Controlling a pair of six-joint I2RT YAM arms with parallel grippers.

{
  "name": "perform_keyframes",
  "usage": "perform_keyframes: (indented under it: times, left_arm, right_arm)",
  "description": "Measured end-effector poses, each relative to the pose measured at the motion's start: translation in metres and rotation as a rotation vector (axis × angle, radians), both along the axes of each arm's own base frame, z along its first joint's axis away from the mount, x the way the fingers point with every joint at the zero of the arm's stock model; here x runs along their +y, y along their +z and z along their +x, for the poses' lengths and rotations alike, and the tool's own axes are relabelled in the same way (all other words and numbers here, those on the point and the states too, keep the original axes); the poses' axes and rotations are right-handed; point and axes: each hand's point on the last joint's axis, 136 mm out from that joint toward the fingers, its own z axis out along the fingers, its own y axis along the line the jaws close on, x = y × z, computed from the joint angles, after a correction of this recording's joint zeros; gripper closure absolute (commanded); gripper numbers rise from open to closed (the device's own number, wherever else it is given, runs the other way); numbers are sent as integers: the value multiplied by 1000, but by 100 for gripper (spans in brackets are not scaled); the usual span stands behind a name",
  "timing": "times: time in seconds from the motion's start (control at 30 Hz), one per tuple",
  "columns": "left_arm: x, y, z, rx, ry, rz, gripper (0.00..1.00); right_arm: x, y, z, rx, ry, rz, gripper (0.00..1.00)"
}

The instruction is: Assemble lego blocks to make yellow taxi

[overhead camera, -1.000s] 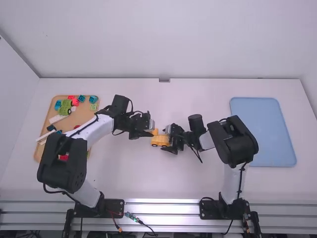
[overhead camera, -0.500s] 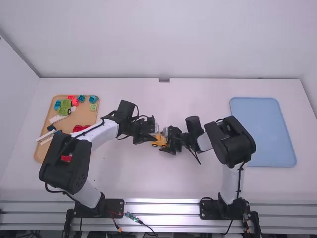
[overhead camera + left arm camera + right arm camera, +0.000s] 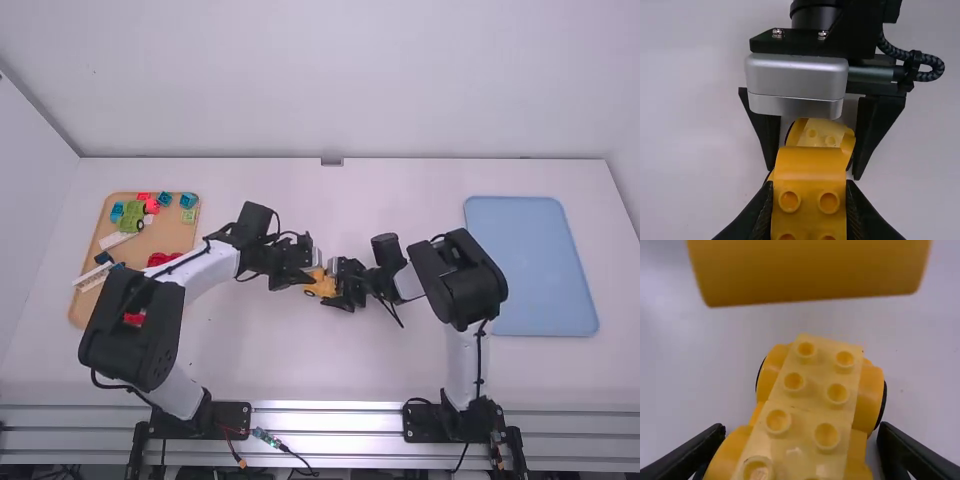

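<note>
Tray at far left of the desk, bearing a green block, a white block and other loose pieces. Next rightward, left tool, clamped on an orange-yellow block with studs and a smooth rounded ridge. Just beside, near the middle of the desk, the wheeled yellow chassis, with studs bare on top and lying askew between the spread fingers of the right tool. At far right, a blue tray. Seems to be at the joining step, with the held block apart from the chassis in the right wrist view. Calls next, most likely, for squaring the chassis, closing the right tool to brace it, then lining up the block over the studs and pressing straight down. Could skid or twist on its wheels if pressed while loose.
</note>
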Motion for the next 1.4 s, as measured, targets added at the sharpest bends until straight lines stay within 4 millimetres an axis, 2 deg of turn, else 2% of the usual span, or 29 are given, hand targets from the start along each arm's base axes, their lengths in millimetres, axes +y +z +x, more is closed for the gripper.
perform_keyframes:
  times: [0.07, 0.23, 0.3, 0.33, 0.37, 0.4, 0.57, 0.87, 1.07, 1.4]
  left_arm:
    - [2, -8, -1, 20, 5, 16, 98]
    - [6, -28, -11, 101, 5, 53, 98]
    - [7, -30, -13, 114, -4, 60, 98]
    - [7, -29, -13, 111, -8, 61, 98]
    - [6, -27, -11, 100, -12, 60, 98]
    - [6, -25, -9, 93, -12, 58, 98]
    - [5, -22, -5, 71, -17, 54, 98]
    - [4, -22, -3, 61, -21, 53, 98]
    - [4, -22, -3, 48, -30, 54, 98]
    - [5, -24, -8, 59, -49, 63, 98]
  right_arm:
    - [1, 0, 2, 0, -1, 2, 30]
    - [1, 2, 6, -22, -7, 7, 31]
    - [0, 3, 7, -28, -12, 10, 31]
    - [-2, 2, 8, -24, -17, 8, 29]
    - [-3, 1, 8, -16, -22, 5, 19]
    - [-5, 1, 9, -11, -27, 4, 14]
    - [-7, 4, 10, -13, -23, 24, 9]
    - [4, 7, -2, 0, 26, 44, 22]
    - [8, 7, -5, 4, 35, 42, 40]
    - [9, 8, -4, 1, 36, 43, 41]
